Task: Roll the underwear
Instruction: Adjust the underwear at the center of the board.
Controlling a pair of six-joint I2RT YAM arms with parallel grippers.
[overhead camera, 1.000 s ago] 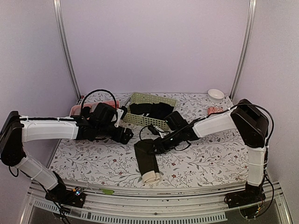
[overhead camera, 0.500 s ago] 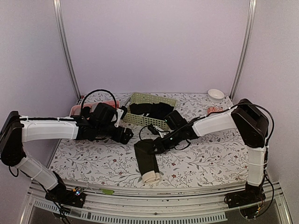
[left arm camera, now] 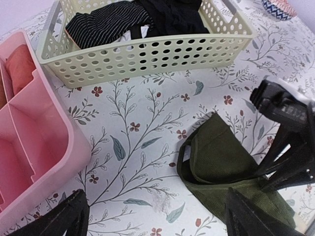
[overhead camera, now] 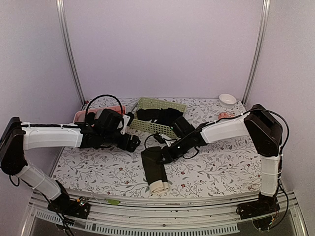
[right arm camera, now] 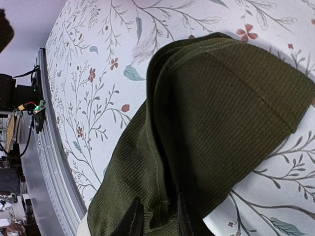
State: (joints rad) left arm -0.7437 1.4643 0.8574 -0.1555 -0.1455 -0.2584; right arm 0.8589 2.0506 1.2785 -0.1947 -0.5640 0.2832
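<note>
Underwear (overhead camera: 155,169) lies in a long strip on the bench (overhead camera: 216,167), cream band at the near end. The right claw (overhead camera: 165,153) pinches a fold at the far end, likely to start rolling. The left claw (overhead camera: 134,143) hangs wide open nearby, holding nothing.

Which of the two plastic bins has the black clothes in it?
The cream basket with holes in its walls holds the black clothes. The pink tray beside it has solid walls and dividers.
</note>
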